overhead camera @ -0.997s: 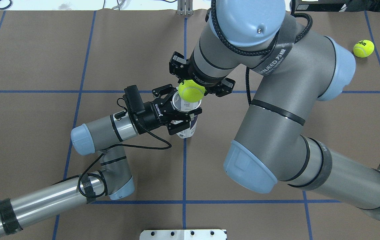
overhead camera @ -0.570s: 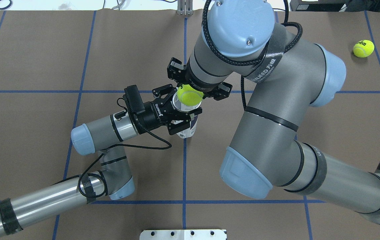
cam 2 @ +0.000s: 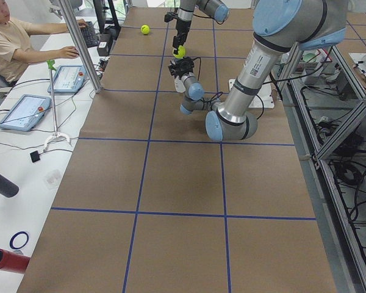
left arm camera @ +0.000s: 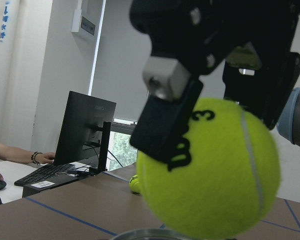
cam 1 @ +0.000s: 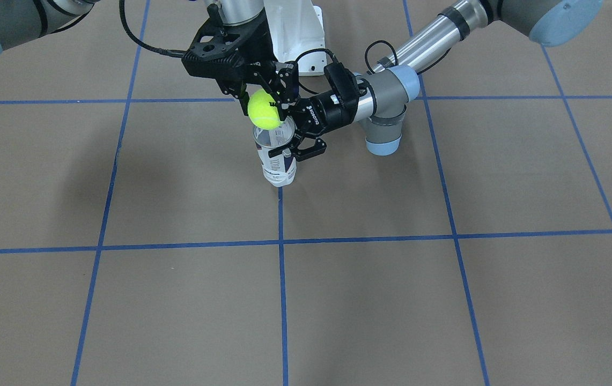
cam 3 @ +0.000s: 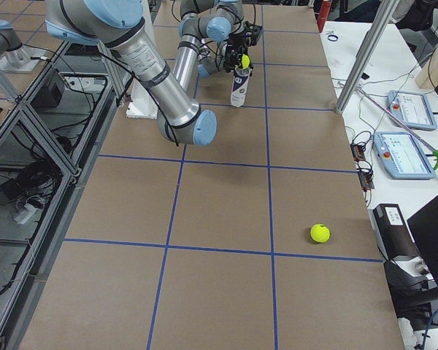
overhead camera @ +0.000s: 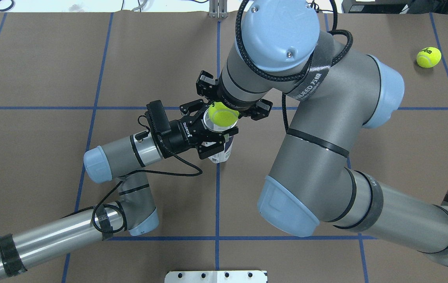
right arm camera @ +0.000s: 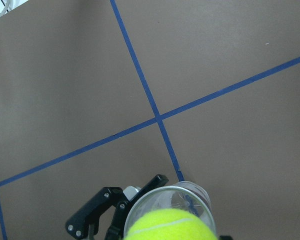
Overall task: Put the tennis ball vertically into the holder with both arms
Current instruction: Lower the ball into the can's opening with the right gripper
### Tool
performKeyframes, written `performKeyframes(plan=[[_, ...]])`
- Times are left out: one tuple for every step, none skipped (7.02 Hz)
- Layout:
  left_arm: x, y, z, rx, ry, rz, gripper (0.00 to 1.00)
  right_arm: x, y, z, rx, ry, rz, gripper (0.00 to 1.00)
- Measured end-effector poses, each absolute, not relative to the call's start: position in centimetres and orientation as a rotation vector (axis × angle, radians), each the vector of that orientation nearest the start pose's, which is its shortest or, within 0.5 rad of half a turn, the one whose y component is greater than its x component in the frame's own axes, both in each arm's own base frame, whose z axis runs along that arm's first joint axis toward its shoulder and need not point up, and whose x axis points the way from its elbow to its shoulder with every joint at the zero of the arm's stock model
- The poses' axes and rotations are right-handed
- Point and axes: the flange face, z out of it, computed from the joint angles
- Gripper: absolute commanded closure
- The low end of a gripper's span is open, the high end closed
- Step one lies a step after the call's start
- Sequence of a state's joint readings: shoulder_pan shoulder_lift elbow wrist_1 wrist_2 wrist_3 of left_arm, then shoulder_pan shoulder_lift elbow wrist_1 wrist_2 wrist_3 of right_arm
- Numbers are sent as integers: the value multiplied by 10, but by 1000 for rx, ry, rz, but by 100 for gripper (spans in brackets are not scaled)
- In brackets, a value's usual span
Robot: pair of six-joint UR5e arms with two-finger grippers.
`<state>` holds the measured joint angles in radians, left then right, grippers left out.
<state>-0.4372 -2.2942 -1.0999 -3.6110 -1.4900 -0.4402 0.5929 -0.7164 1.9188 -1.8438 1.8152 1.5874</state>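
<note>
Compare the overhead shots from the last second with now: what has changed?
The right gripper, shut on the tennis ball, shifted slightly towards the left arm's side and nearer the robot, apparently lowering, so the ball now sits over the holder mouth. Nothing was released. The left gripper stays clamped on the holder; the spare ball has not moved.

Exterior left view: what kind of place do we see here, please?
Probably a robotics lab: robot arms work over a table with a blue tape grid, a person sits beside control tablets, and aluminium framing carries cables.
</note>
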Motion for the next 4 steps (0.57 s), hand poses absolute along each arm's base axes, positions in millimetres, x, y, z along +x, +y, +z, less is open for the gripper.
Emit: performKeyframes(plan=[[547, -412, 243, 1657, 1602, 266, 31, -438, -425, 55, 46, -954, 449, 1], [547, -412, 243, 1656, 1601, 267, 31, -440, -424, 56, 51, -951, 448, 1], [547, -412, 243, 1656, 1601, 267, 31, -442, -423, 56, 55, -949, 447, 1], [547, -412, 243, 1656, 1601, 267, 30, -442, -422, 55, 57, -951, 446, 1]])
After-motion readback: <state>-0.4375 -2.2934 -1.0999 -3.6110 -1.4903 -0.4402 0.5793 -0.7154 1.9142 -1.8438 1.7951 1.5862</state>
